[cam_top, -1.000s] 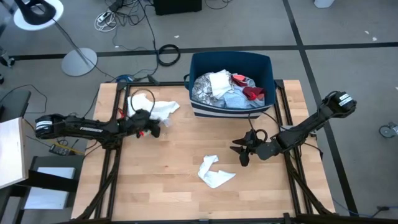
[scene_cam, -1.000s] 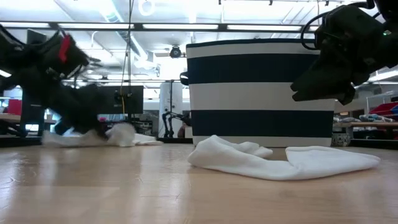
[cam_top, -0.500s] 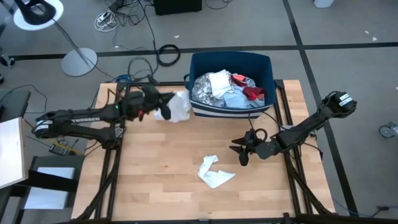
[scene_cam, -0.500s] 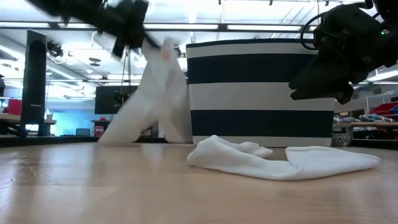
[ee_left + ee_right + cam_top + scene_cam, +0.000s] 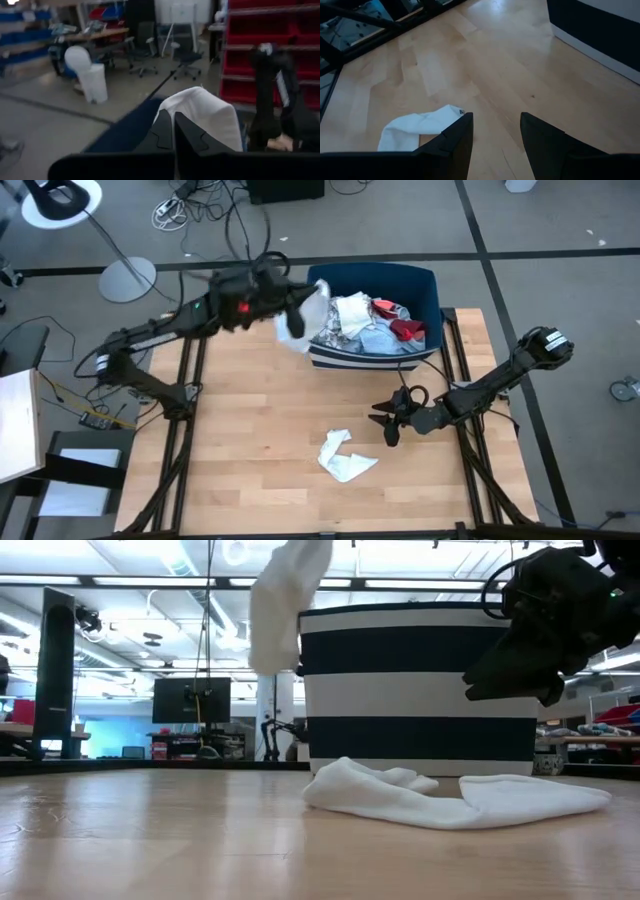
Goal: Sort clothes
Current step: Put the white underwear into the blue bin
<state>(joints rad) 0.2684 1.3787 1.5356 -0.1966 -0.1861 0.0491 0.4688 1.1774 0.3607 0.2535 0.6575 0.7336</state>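
Note:
My left gripper (image 5: 285,298) is raised beside the dark blue bin's (image 5: 372,278) left rim and is shut on a white cloth (image 5: 301,320), which also shows in the low view (image 5: 283,602) and the left wrist view (image 5: 207,116). The bin holds several clothes: white, light blue and red pieces (image 5: 368,322). A second white cloth (image 5: 343,457) lies flat on the table, also in the low view (image 5: 440,794) and the right wrist view (image 5: 417,129). My right gripper (image 5: 388,423) is open and empty, just right of that cloth. My left gripper pinches the white cloth near its upper end (image 5: 192,107) between its two shut fingers. The fingers reach out level toward the table's right, at the bin. The cloth hangs slack below the fingers, lifted clear of the table (image 5: 275,640).
The striped bin stands at the table's far edge, right of centre (image 5: 420,690). Bare wooden table (image 5: 250,450) lies to the left and near side. Black frame rails run along both table sides (image 5: 185,430).
My left gripper has gone up and toward the table's right and far edge, carrying the white cloth from the table's left part to beside the bin's left rim. The cloth, first lying on the table, then trailing, now hangs clear.

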